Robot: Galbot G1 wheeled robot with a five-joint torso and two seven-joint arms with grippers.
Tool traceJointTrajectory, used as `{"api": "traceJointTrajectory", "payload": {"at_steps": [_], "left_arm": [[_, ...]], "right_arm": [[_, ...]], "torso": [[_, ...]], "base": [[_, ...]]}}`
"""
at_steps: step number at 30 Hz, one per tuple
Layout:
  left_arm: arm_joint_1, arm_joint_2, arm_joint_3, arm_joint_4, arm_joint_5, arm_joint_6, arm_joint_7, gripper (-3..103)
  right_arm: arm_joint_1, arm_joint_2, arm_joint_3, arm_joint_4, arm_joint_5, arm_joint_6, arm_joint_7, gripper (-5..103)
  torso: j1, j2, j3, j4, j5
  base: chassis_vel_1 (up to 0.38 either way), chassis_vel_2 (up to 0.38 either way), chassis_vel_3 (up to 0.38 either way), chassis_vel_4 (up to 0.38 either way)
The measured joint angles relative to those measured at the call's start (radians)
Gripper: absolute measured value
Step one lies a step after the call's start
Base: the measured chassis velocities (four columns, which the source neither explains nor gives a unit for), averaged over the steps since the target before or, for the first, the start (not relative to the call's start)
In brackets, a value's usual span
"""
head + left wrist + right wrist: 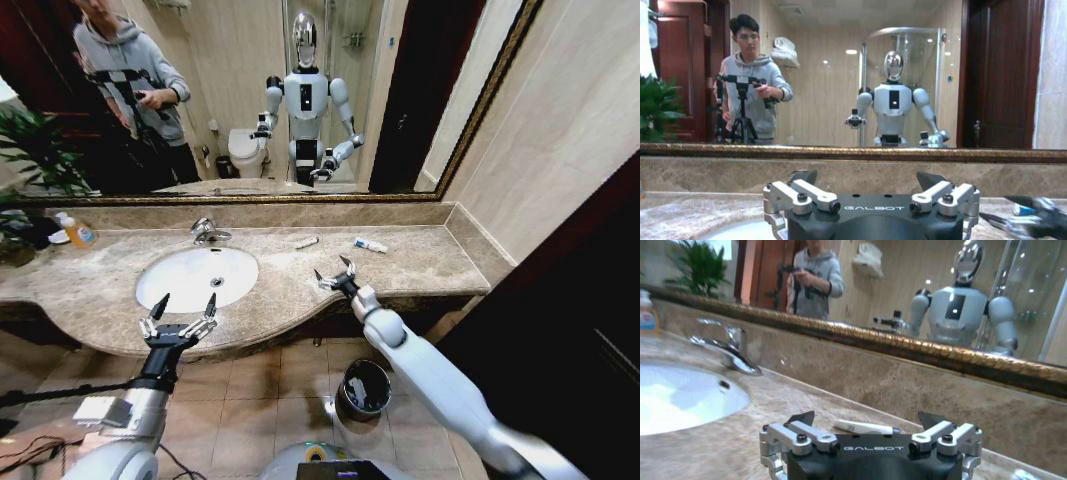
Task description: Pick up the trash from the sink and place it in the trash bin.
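Two tools are in view, both with fingers spread apart and holding nothing: we note the left tool [184, 309] over the front rim of the sink [160, 290], and the right tool [334, 272] over the marble tabletop [420, 262] just right of the basin. We see two pieces of trash on the tabletop behind the right tool, a small white tube [306, 242] and another white tube [370, 244] near the mirror. The trash bin [365, 388] stands on the floor below the tabletop's edge.
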Motion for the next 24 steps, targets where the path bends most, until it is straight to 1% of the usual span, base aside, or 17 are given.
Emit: {"api": "traceJointTrajectory", "payload": {"at_steps": [2, 3, 6, 8, 9, 12, 14, 16, 17, 20, 21, 24], "left_arm": [[0.0, 0.0, 0.0, 0.0, 0.0, 0.0, -0.001, 100], [0.0, 0.0, 0.0, 0.0, 0.0, 0.0, -0.001, 100], [0.0, 0.0, 0.0, 0.0, 0.0, 0.0, -0.001, 100], [0.0, 0.0, 0.0, 0.0, 0.0, 0.0, -0.001, 100], [0.0, 0.0, 0.0, 0.0, 0.0, 0.0, -0.001, 100], [0.0, 0.0, 0.0, 0.0, 0.0, 0.0, -0.001, 100], [0.0, 0.0, 0.0, 0.0, 0.0, 0.0, -0.001, 100], [0.0, 0.0, 0.0, 0.0, 0.0, 0.0, -0.001, 100], [0.0, 0.0, 0.0, 0.0, 0.0, 0.0, -0.001, 100], [0.0, 0.0, 0.0, 0.0, 0.0, 0.0, -0.001, 100], [0.0, 0.0, 0.0, 0.0, 0.0, 0.0, -0.001, 100], [0.0, 0.0, 0.0, 0.0, 0.0, 0.0, -0.001, 100]], "right_arm": [[0.062, 0.039, -0.021, -0.092, -0.004, -0.017, -0.003, 100], [0.062, 0.039, -0.021, -0.092, -0.004, -0.017, -0.003, 100], [0.118, 0.08, -0.053, -0.174, -0.003, -0.055, -0.011, 100], [0.129, 0.09, -0.062, -0.19, -0.005, -0.057, -0.014, 100], [0.146, 0.106, -0.074, -0.216, -0.009, -0.058, -0.017, 100], [0.203, 0.169, -0.098, -0.307, -0.029, -0.053, -0.02, 100], [0.213, 0.18, -0.1, -0.324, -0.033, -0.05, -0.02, 100], [0.255, 0.226, -0.103, -0.391, -0.046, -0.037, -0.021, 100], [0.255, 0.226, -0.103, -0.391, -0.046, -0.037, -0.021, 100], [0.299, 0.277, -0.102, -0.475, -0.064, -0.019, -0.023, 100], [0.299, 0.277, -0.102, -0.475, -0.064, -0.019, -0.023, 100], [0.328, 0.318, -0.097, -0.55, -0.079, -0.008, -0.025, 100]], "torso": [[0.0, 0.0, 0.0, 0.0002, 0.0002], [0.0, 0.0, 0.0, 0.0002, 0.0002], [0.0, 0.0, 0.0, -0.0001, -0.0001], [0.0, 0.0, 0.0, 0.0, -0.0001], [0.0, 0.0, 0.0, 0.0, -0.0002], [0.0, 0.0, 0.0, 0.0, -0.0001], [0.0, 0.0, 0.0, 0.0001, -0.0002], [0.0, 0.0, 0.0, 0.0002, -0.0003], [0.0, 0.0, 0.0, 0.0002, -0.0003], [0.0, 0.0, 0.0, 0.0, -0.0003], [0.0, 0.0, 0.0, 0.0, -0.0003], [0.0, 0.0, 0.0, 0.0, -0.0003]], "base": [[0.0, 0.0, 0.0, 0.0], [0.0, 0.0, 0.0, 0.0], [0.0, 0.0, 0.0, 0.0], [0.0, 0.0, 0.0, 0.0], [0.0, 0.0, 0.0, 0.0], [0.0, 0.0, 0.0, 0.0], [0.0, 0.0, 0.0, 0.0], [0.0, 0.0, 0.0, 0.0], [0.0, 0.0, 0.0, 0.0], [0.0, 0.0, 0.0, 0.0], [0.0, 0.0, 0.0, 0.0], [0.0, 0.0, 0.0, 0.0]]}}
